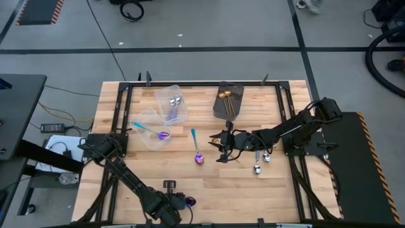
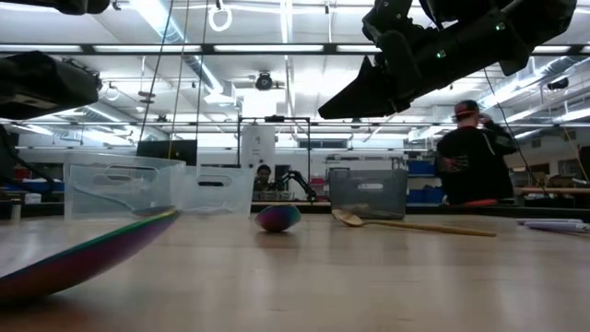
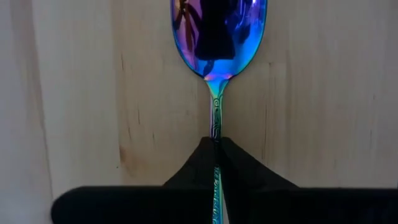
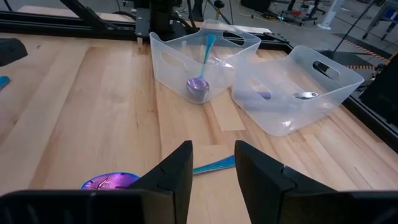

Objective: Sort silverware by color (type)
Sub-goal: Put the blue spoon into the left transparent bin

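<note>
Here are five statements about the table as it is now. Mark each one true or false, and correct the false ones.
1. The left claw is shut on an iridescent spoon. True.
2. The dark grey box holds gold spoons. True.
3. Both clear tubs are empty. False: each holds cutlery.
4. The right claw grips a teal-handled spoon. False: it is open above it.
5. Two spoons lie near the right arm. True.
</note>
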You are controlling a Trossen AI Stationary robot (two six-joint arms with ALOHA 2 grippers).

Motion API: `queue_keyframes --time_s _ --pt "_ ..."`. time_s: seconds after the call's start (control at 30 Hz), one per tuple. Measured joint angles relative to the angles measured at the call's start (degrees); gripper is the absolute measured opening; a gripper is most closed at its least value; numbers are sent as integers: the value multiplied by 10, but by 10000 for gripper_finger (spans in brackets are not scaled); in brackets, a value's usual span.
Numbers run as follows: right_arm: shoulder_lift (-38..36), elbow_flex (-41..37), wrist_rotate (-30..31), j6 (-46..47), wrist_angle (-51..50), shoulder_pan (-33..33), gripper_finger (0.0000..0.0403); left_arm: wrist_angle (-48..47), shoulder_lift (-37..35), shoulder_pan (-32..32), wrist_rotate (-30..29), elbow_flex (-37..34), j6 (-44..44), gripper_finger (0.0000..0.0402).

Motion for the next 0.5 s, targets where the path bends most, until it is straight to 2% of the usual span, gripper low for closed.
queue_keyframes --time_s 0.2,0.5 --pt "0 0 0 2 0 1 129 -8 -7 1 0 -2 29 14" --pt "0 0 -4 24 -12 2 129 -112 -39 8 -36 -4 30 14"
